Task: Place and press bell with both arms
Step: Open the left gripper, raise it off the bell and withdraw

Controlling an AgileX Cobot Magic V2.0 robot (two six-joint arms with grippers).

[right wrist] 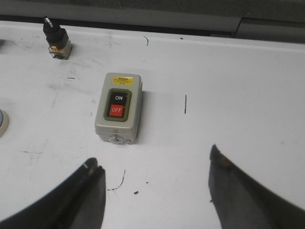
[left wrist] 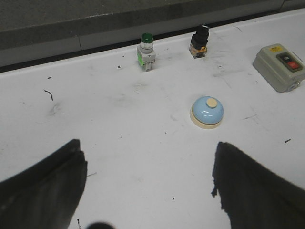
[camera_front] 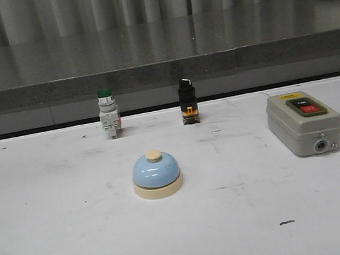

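Front view: scuffed white table (camera_front: 60, 248) – bell (camera_front: 157, 174) upright – both pincers (left wrist: 147, 186) (right wrist: 155, 191) apart.

light: even, soft | shadows: faint | glare: mild on table (camera_front: 60, 248) | focus: slightly soft

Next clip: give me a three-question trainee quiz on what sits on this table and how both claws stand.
1. True or false: the bell sits nearer the robot than the green-capped push button.
2. Which item lies farthest toward the robot's right: A) black selector switch B) grey switch box C) bell?
3. Fill in: the left claw and right claw are both ____, holding nothing.

Key: 1 true; 2 B; 3 open.
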